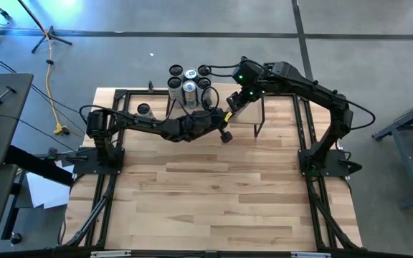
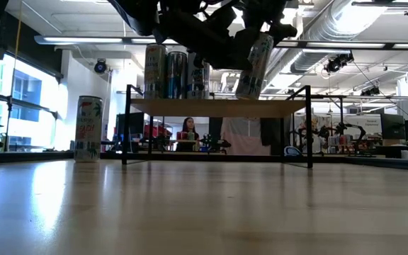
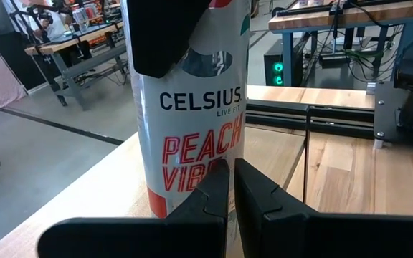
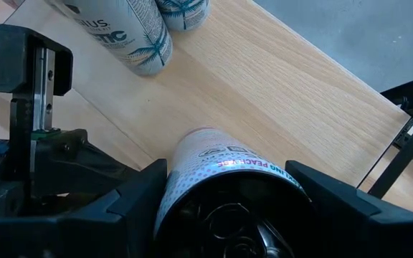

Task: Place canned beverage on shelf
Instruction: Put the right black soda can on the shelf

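Right claw [image 4: 228, 197] has its two dark fingers spread around a tall slim white beverage can with red-pink lettering [image 4: 221, 179], gripped on both sides, fingers as wide as the can body. In the low view that can [image 2: 255, 65] hangs tilted, its bottom just above the top board of the small light-wood shelf on thin black tube legs [image 2: 218, 108]; cannot tell if the bottom rim touches the board. Can sits over the shelf's right part in the low view, apart from the upright cans already on the board.

Group of upright silver and dark cans [image 2: 174, 72] stands on the shelf's left part; the high view shows them as a cluster of round tops [image 1: 189, 80] at the far edge of the light-wood plank table [image 1: 221, 193]. Right wrist view shows two of these, white with teal palm print [image 4: 138, 32], on the shelf board beyond the held can.

Left claw [image 3: 231, 193] fingers pressed together, holding nothing, stretched toward table centre near the shelf. Just past its fingertips is the white can printed CELSIUS PEACH [image 3: 192, 107], held in the right claw. Low view shows one white can with green and red print [image 2: 88, 129] standing on the table left of the shelf, well clear of its legs.

A person sits in the room behind the table [image 2: 188, 131], visible under the shelf.
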### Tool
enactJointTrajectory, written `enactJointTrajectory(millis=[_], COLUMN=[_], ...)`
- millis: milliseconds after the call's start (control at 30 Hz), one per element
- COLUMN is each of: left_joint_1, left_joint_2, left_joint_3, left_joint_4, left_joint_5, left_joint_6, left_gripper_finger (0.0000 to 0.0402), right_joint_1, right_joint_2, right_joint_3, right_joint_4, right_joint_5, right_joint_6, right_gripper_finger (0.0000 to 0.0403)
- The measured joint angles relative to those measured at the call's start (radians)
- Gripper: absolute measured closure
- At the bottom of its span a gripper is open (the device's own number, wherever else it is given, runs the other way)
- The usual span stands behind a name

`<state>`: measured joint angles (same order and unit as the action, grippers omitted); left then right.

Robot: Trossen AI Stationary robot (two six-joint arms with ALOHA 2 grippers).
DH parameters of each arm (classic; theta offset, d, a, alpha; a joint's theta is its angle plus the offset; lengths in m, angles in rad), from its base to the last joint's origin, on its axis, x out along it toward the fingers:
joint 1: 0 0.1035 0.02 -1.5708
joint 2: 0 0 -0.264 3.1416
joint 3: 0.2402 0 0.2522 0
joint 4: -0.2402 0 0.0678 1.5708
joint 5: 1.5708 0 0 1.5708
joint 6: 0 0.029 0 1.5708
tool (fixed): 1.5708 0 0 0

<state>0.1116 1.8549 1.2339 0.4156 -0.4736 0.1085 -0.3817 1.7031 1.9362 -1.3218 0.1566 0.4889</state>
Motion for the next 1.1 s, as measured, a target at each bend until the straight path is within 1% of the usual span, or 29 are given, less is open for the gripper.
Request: enactJointTrajectory(millis=[367, 1100], left_joint_1=[0.001, 0.040], left_joint_2=[0.000, 0.008], left_joint_3=[0.000, 0.000], left_joint_4=[-0.001, 0.015], left_joint_5=[-0.007, -0.006], left_joint_6=[0.000, -0.002], left_gripper_finger=[0.0401, 0.0401], right_joint_1=[0.000, -0.003], right_joint_2=[0.000, 0.000], right_joint_3=[0.000, 0.000], right_joint_4=[0.000, 0.000], right_joint_5=[0.000, 0.015], right_joint_6=[0.000, -0.018], right_gripper_finger=[0.0150, 0.0150])
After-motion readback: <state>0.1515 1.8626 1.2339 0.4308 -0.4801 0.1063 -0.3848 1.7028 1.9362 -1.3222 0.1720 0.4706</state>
